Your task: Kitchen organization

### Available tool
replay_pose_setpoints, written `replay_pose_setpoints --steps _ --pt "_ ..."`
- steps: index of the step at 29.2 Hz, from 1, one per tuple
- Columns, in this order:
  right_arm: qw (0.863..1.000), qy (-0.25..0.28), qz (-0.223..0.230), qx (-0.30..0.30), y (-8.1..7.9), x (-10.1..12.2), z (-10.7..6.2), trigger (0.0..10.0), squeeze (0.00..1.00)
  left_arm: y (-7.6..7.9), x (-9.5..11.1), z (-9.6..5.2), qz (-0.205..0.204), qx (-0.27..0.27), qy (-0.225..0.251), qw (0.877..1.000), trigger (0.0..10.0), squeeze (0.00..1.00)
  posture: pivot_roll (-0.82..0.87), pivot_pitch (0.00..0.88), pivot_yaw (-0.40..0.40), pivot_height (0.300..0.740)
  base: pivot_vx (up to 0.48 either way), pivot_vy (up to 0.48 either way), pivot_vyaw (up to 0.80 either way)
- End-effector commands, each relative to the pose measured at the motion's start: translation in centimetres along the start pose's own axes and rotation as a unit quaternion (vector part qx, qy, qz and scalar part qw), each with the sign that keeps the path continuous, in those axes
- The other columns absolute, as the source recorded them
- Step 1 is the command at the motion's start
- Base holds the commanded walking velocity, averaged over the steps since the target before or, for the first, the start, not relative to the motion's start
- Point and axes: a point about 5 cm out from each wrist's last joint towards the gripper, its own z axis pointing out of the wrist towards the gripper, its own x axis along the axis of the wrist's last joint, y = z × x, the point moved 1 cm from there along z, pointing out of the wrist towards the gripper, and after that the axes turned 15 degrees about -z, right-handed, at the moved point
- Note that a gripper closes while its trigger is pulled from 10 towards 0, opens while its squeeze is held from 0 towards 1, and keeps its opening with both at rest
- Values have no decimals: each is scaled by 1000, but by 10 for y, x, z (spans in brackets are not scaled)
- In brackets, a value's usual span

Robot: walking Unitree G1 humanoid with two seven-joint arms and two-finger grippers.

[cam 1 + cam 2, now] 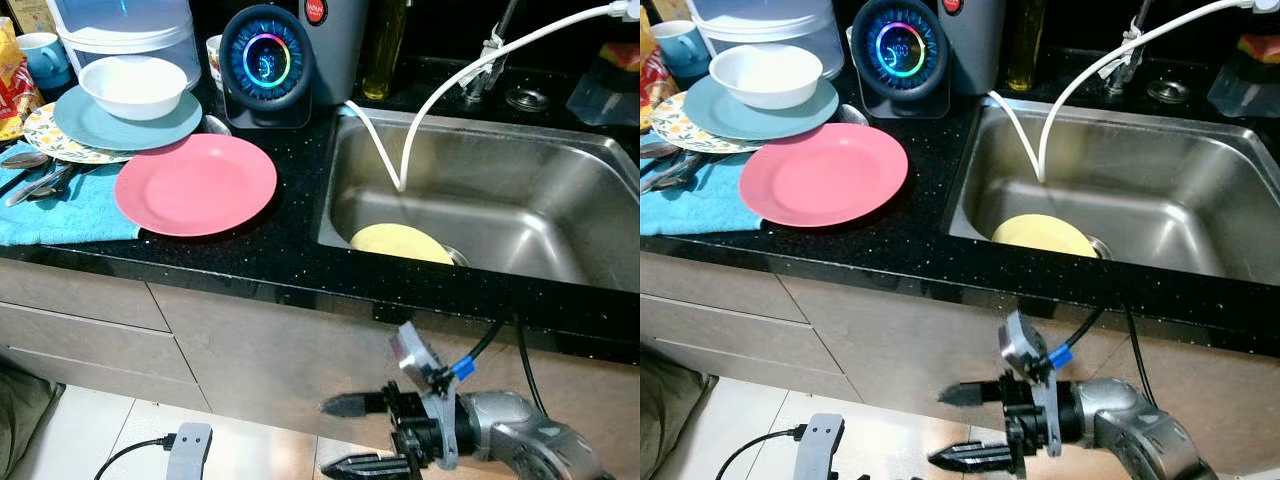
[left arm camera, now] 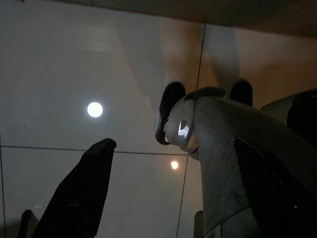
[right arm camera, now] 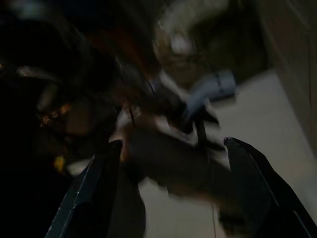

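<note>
Right tool [image 1: 352, 435] hangs low in front of the cabinet, below the front edge of the black desk [image 1: 270, 255], its two black fingers spread well apart and pointing toward 9 o'clock, nothing between them. Up and away at about 12 o'clock from that tool sits the yellow plate [image 1: 402, 243], down in the steel sink [image 1: 560, 200], well apart from the tool with the desk edge between them; the plate leans tilted against the sink's near wall, part of it hidden by the rim, so no clear long axis to call. A white hose [image 1: 420, 110] dips into the sink just above the plate. Over at 10 o'clock from the tool, the pink plate [image 1: 195, 184] lies flat on the desk, its left rim overlapping the blue towel [image 1: 60, 215]. Behind it, at 11 o'clock, a white bowl [image 1: 133, 85] sits in a teal plate [image 1: 128, 120], which rests on a patterned plate [image 1: 50, 138]. Spoons [image 1: 35, 175] lie on the towel, handles running roughly toward 8 o'clock. A round speaker with a glowing ring [image 1: 267, 60] stands at the back. Left tool [image 2: 148, 178] hangs over the tiled floor [image 2: 59, 59], fingers apart, empty.
</note>
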Motion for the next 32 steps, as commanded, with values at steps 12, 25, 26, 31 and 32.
replay_pose_setpoints --steps 12,25,26,31,32 --pt "958 -182 146 -167 17 -121 -18 10000 0 -11 -6 -4 -11 16 -5 1000 10000 0 29 103 -19 740 0 0 0" --pt "809 -361 215 -410 21 -184 -44 10000 0 -25 45 -6 -57 70 118 989 10000 0 59 107 -15 740 0 0 0" --pt "798 -358 226 -429 22 -185 -46 10000 0 -28 50 -7 -65 82 131 986 10000 0 63 105 -15 740 0 0 0" --pt "770 -366 242 -463 20 -190 -48 10000 0 -42 66 -14 -83 125 178 972 10000 0 75 107 -23 740 0 0 0" --pt "758 -377 246 -472 16 -194 -49 10000 0 -50 77 -20 -92 149 211 962 10000 0 80 109 -24 740 0 0 0"
